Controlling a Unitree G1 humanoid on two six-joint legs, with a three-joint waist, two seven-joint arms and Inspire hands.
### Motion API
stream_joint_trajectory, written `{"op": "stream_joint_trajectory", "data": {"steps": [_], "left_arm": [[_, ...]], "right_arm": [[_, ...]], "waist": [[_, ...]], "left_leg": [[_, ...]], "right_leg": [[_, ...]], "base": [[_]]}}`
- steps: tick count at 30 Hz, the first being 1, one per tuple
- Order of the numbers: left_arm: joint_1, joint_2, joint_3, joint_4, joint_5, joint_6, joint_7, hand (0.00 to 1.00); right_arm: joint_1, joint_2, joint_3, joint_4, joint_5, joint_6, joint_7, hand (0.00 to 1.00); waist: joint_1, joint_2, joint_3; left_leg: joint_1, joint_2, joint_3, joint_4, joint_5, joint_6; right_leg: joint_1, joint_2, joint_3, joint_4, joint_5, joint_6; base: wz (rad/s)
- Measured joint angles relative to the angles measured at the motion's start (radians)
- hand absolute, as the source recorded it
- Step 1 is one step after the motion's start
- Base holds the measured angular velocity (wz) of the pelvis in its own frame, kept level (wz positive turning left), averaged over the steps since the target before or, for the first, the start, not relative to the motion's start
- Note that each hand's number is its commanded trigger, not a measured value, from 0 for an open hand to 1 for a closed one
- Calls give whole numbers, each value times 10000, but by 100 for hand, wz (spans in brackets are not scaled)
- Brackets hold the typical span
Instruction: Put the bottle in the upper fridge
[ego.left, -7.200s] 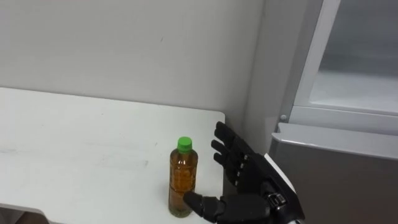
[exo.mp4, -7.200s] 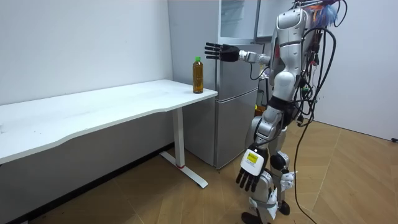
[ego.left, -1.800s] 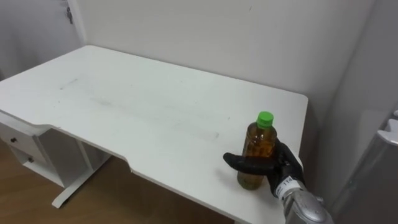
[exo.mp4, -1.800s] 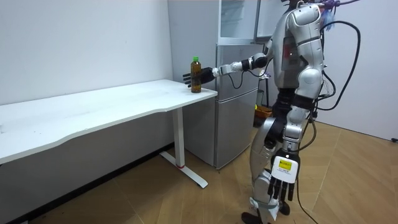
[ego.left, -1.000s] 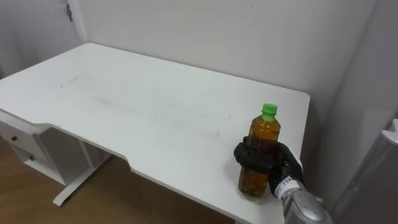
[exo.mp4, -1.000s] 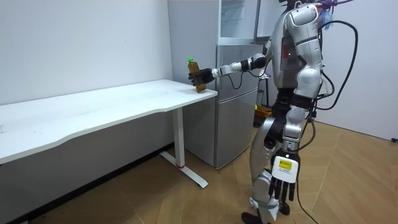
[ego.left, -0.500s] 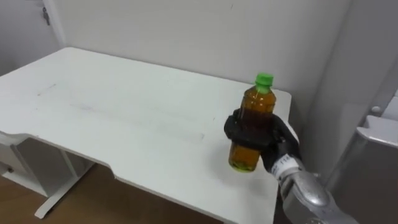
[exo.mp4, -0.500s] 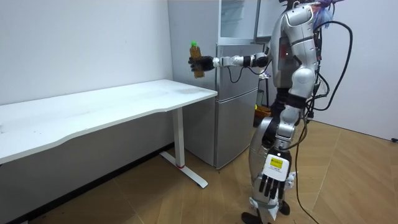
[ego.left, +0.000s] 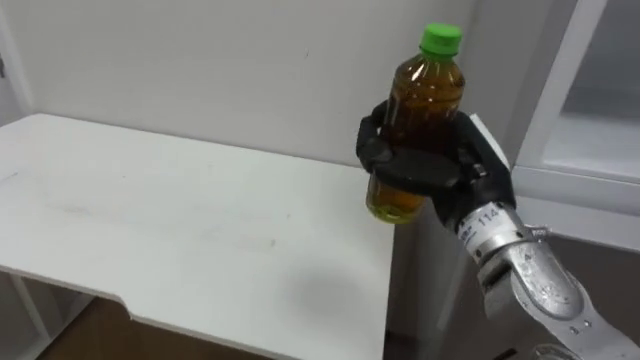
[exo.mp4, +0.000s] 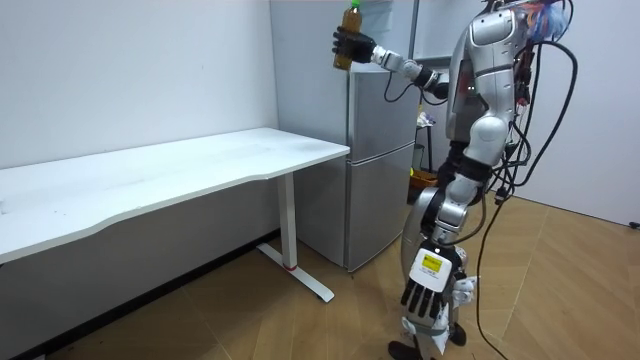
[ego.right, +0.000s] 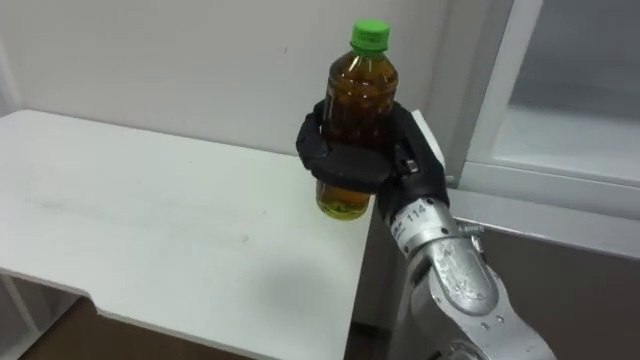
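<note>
An amber bottle with a green cap is held upright in the air, above the white table's right end. My right hand is shut on its middle, fingers wrapped round the front. In the room view the bottle and right hand are raised at head height, just off the room view's left side of the grey fridge. The upper fridge compartment stands open to the right of the bottle. My left hand hangs open by my leg.
The long white table runs along the wall on my left, its end next to the fridge's side. The fridge's lower door is closed. I stand on the wooden floor in front of the fridge.
My right hand has lifted the bottle from low over the table up to head height and toward the fridge. My body has turned from the table toward the fridge.
</note>
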Motion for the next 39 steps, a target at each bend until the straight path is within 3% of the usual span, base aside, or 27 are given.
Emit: {"op": "stream_joint_trajectory", "data": {"steps": [9, 15, 24, 31, 39], "left_arm": [[86, -135, 380, 22, 4, 41, 363, 0], [120, -128, 614, -1, 4, -39, 630, 0], [105, -110, 893, 34, -57, -154, 623, 0], [105, -103, 1084, 60, -256, -192, 631, 0], [130, -104, 1104, 112, -577, -220, 543, 0]], "right_arm": [[1, -22, -82, -1147, -816, 189, -53, 100], [0, -344, -651, -2334, -733, 208, -77, 100], [1, -521, -1660, -2846, 57, 206, -264, 100], [3, -1481, -1876, -2999, 73, 207, -240, 100], [436, -1507, -2689, -3064, 7, 229, -45, 100]], "waist": [[-81, 34, 14], [-169, 22, 7], [-712, -13, 21], [-1120, -25, 18], [-1477, -39, 19]], "left_leg": [[249, -12, 165, -226, 1, 0], [312, -8, 192, -310, 1, 0], [408, -4, 337, -352, -9, -6], [497, 21, 460, -388, -17, -20], [640, 57, 689, -471, -34, -36]], "right_leg": [[107, 12, 235, -9, 2, -1], [74, 18, 322, -13, 1, 1], [104, 32, 452, -13, -1, 3], [85, 72, 670, -5, 0, 1], [95, 96, 875, -3, 6, -7]], "base": [[-5], [0], [-4], [-8], [-8]]}}
